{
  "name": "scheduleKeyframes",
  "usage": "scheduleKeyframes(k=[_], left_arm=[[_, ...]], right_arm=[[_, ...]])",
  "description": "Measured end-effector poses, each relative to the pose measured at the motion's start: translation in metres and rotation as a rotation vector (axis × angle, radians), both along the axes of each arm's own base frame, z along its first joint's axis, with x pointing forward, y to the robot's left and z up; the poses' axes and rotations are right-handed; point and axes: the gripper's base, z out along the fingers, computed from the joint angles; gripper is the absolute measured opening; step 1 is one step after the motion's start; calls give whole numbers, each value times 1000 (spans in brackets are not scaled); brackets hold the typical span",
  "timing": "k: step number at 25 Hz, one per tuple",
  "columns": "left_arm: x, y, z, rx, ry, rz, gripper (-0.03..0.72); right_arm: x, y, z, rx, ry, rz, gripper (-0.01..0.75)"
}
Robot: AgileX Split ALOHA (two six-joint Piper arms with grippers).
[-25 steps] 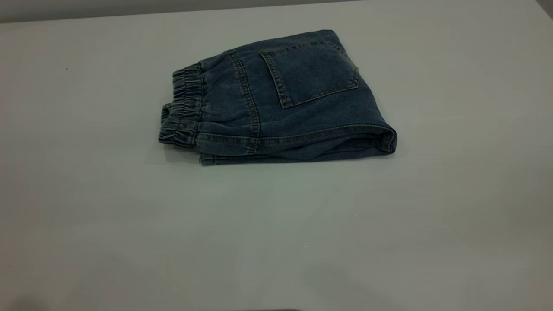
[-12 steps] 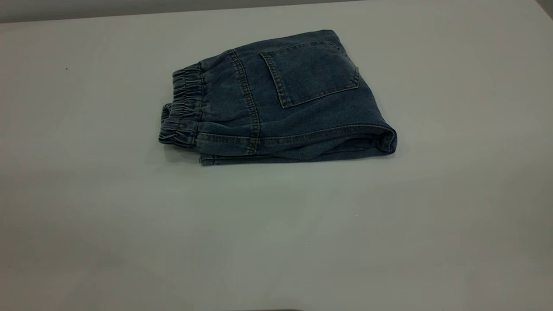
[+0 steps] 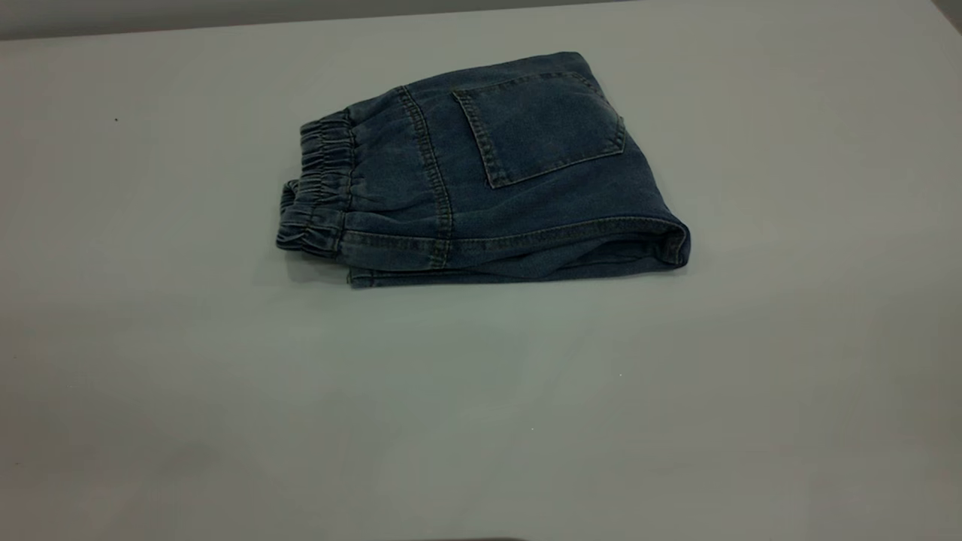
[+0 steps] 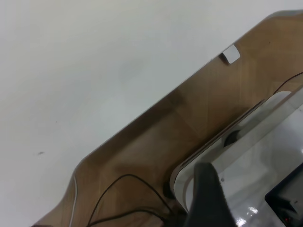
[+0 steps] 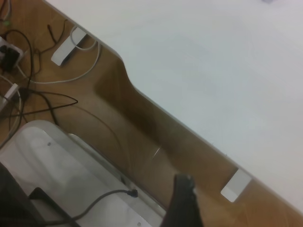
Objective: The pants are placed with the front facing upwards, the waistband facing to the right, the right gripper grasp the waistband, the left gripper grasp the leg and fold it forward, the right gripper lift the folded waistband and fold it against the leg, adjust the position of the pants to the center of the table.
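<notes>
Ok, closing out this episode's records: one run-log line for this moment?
pants: folded, pocket up | waistband: facing left | table: pants far of centre | both pincers: off table, retracted

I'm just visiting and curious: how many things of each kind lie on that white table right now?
Pants: 1, folded, back pocket up
Grippers over the table: 0
Total: 1

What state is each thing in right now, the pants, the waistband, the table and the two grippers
pants: folded into a compact bundle, back pocket up, lying flat on the table, not held.
waistband: gathered, at the bundle's left end in the exterior view, free.
table: white, bearing only the pants.
left gripper: off the table's edge, away from the pants.
right gripper: off the table's edge, away from the pants.
</notes>
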Motion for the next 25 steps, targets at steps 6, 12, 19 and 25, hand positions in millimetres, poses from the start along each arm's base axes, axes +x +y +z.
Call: scheduleKeyframes(k=[6,12,19,25], left_arm=[[-4,2,1,-11,-25,2,427],[-8,11,4,-31,-81,160,427],[-19,20,8,-47,-187,378,427],[-33,21,9,-63,-278,415,427]], right_arm=[[0,-2,1,14,-6,-59,503],[4,-15,3,41,-52,-431,503],[-20,-21,7,102,-241,-590,503],[-34,-21,6,135,-326,-581,503]])
